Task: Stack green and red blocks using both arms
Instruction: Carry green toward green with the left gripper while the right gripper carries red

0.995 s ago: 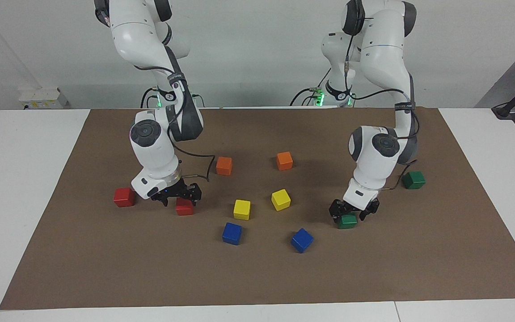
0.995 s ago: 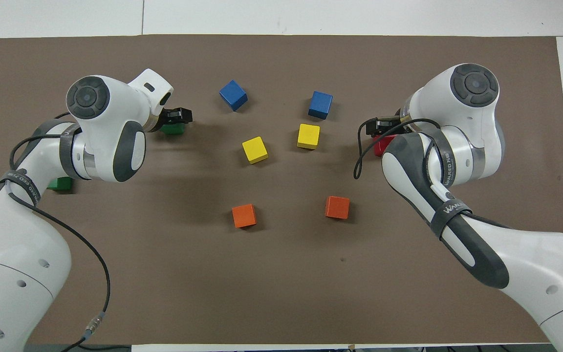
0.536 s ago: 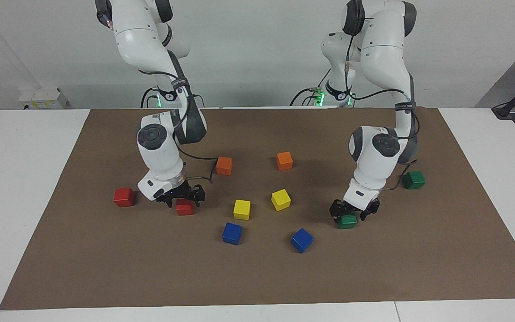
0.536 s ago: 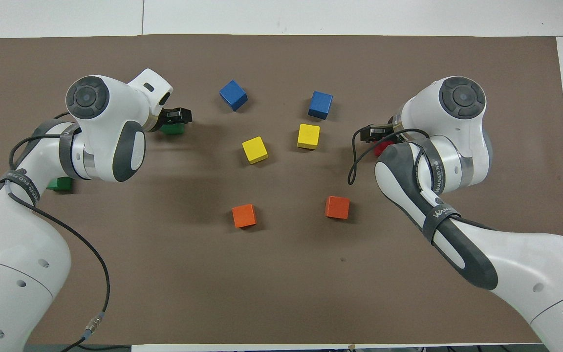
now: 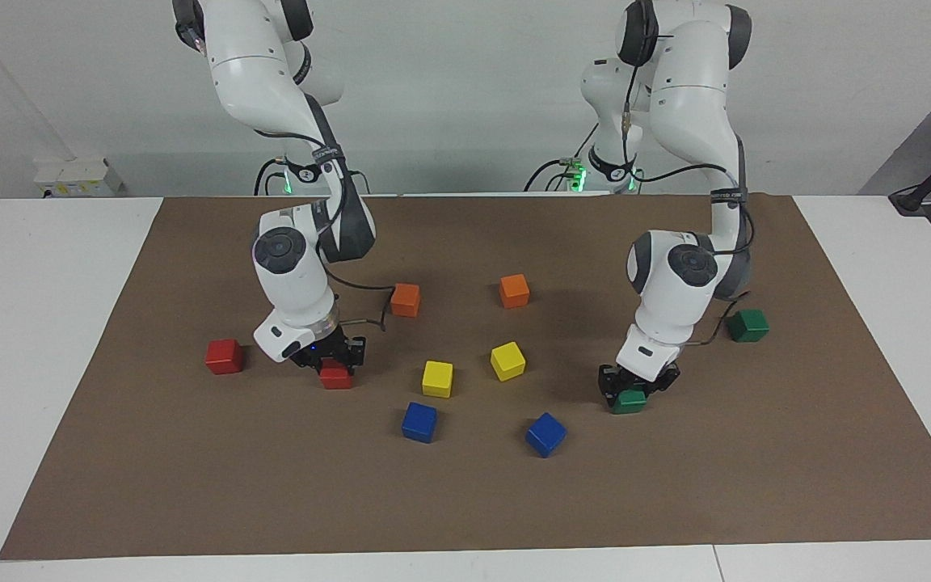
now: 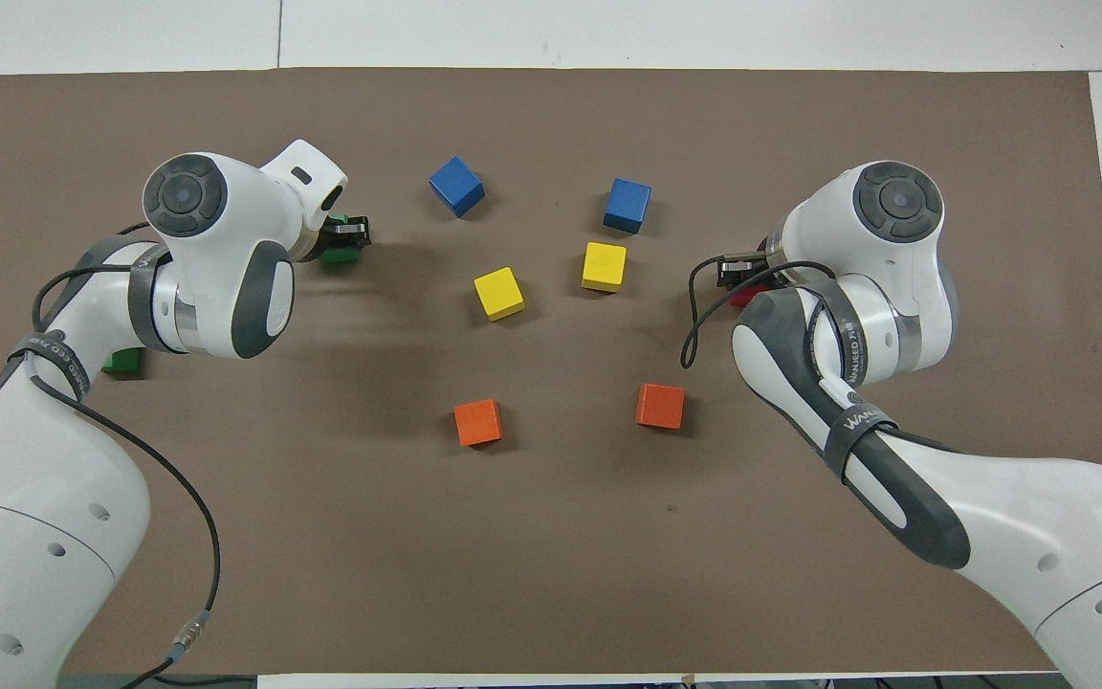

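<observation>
My left gripper is down on a green block at the left arm's end of the mat, jaws closing on it. My right gripper is closing the same way on a red block toward the right arm's end. Both blocks seem to sit on the brown mat rather than off it, though my fingers hide their lower edges.

What the next move turns on is where each partner lies. The 2nd green block sits nearer to the robots than the one I'm closing on and farther out toward the left arm's end; it is half hidden by my forearm from overhead. The 2nd red block lies beside my right grip, out toward the right arm's end.

Cubes have no long axis. Both paths lead outward, away from the 2 yellow cubes, 2 blue cubes and 2 orange cubes mid-mat, over bare mat.
</observation>
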### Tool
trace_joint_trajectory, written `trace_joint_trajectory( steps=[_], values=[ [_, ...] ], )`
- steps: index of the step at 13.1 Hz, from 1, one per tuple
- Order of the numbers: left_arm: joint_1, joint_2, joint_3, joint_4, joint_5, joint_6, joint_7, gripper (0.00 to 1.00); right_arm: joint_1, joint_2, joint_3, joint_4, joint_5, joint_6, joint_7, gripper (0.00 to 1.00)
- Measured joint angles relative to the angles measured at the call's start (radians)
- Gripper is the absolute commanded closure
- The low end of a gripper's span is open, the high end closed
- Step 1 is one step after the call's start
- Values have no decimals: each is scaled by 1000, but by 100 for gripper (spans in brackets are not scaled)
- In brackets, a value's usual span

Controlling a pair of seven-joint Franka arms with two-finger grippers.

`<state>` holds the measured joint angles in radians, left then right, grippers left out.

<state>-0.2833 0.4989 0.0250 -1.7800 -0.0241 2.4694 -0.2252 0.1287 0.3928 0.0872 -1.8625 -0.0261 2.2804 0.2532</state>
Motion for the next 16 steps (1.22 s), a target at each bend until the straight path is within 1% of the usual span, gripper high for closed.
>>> trace_joint_trajectory(
  steps=[2, 4, 6, 8, 9, 10, 12, 14, 16],
  values=[
    [-3, 0, 0, 0, 15, 0, 0, 100, -3, -33, -3, 40, 0, -128, 0, 100],
    [-3, 0, 0, 0, 16, -2, 0, 100, -24, -93, -12, 93, -13, -270, -15, 100],
    [-2, -1, 4, 18, 16, -47, -2, 100, -98, -164, -15, 104, -21, -351, -119, 100],
    [22, -22, 16, 64, 16, -147, -2, 100, -184, -202, -17, 103, -21, -393, -251, 100],
    [52, -51, 20, 80, 16, -206, 19, 100, -222, -209, -18, 100, -22, -396, -310, 100],
    [98, -94, 22, 87, 17, -283, 86, 100, -258, -209, -18, 92, -22, -393, -363, 100],
    [216, -172, 27, 86, 17, -407, 295, 100, -287, -210, -18, 53, -21, -349, -398, 100],
    [336, -200, 29, 67, 17, -439, 498, 100, -290, -211, -17, -6, -22, -262, -398, 100],
    [394, -203, 28, 12, 17, -417, 589, 100, -290, -212, -17, -56, -21, -192, -398, 100]
  ],
)
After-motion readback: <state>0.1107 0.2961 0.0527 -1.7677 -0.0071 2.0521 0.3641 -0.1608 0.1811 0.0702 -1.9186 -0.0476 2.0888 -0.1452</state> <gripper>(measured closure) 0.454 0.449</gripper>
